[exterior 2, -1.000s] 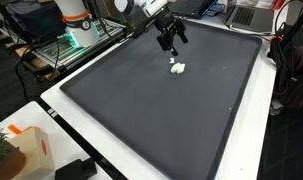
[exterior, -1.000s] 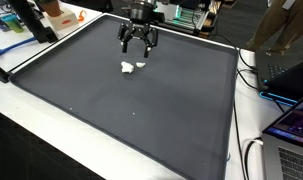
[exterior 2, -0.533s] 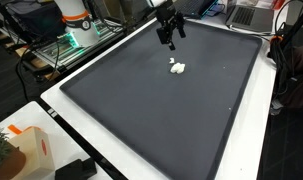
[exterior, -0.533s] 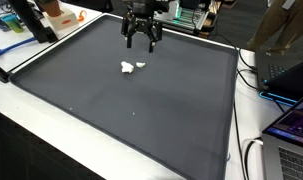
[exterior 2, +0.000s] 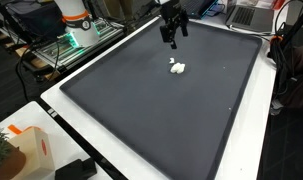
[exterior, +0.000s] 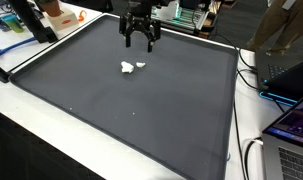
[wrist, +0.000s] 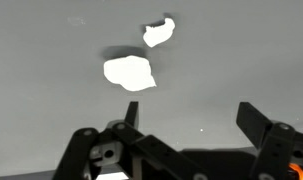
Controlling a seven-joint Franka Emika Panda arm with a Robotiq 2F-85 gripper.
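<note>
Two small white scraps lie on the dark grey mat (exterior: 141,100): a larger piece (exterior: 127,68) (exterior 2: 177,69) (wrist: 128,72) and a smaller piece (exterior: 140,66) (wrist: 159,32) beside it. My gripper (exterior: 141,40) (exterior 2: 170,36) (wrist: 189,115) hangs open above the mat, up and back from the scraps, near the mat's far edge. Nothing sits between its fingers (wrist: 253,120). In the wrist view the scraps lie ahead of the fingertips, apart from them.
The mat has a raised black rim (exterior: 234,90). Laptops (exterior: 291,120) and cables stand off one side of the table. An orange-and-white box (exterior 2: 31,150) and a plant sit on the white table edge. The robot base (exterior 2: 76,20) stands behind the mat.
My gripper has risen and drawn back from the white scraps toward the far edge of the mat, staying open. The scraps have not moved.
</note>
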